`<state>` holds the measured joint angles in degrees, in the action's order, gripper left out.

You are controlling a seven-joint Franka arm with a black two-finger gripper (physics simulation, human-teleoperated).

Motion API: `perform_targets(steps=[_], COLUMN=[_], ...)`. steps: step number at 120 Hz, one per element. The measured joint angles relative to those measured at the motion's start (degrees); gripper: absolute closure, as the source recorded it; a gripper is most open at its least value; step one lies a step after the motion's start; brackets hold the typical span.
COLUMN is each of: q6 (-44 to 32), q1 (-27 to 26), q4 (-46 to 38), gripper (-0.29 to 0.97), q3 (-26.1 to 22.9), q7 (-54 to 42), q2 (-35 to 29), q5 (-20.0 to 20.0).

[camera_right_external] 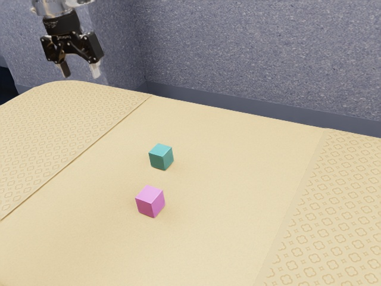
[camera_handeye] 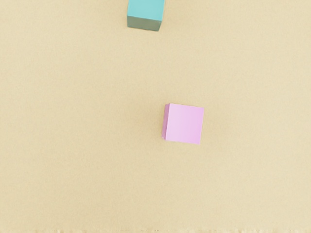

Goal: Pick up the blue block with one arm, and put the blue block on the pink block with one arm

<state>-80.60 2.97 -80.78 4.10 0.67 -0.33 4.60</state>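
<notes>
Hanging high in the upper left of the exterior frame, your gripper (camera_right_external: pixel 80 72) has its fingers spread wide with nothing between them, well above the table (camera_right_external: pixel 238 149). The blue block (camera_right_external: pixel 161 156), teal-looking, sits flat on the plain middle strip near frame centre. The pink block (camera_right_external: pixel 149 201) sits below it in the frame, slightly toward the exterior view's left. The two are near each other but apart, with neither stacked. In the wrist view you get both from overhead: pink block (camera_handeye: pixel 183 123) whole, blue block (camera_handeye: pixel 146 13) partly cut off by the frame edge, with bare table between them.
</notes>
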Motion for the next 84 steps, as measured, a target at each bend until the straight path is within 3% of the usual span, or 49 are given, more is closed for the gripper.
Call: perform_targets(steps=[16,36,60,76,84], q6=[-3.2,-9.3,-23.1,-31.4,-33.9], q1=[-0.7,-1.6,-1.8,-1.7,-1.6], q4=[-6.0,-6.3,-6.4,4.5,7.2], gripper=[0.00,0.00,0.00,0.00,0.00], q3=[0.0,-0.3,-0.5,-0.8,-1.4], q7=[0.0,0.1,-1.1,-2.5,-3.1], q2=[-1.0,10.0,22.2,35.3,38.7], q5=[-0.7,-0.1,-4.2,-4.2,-3.6])
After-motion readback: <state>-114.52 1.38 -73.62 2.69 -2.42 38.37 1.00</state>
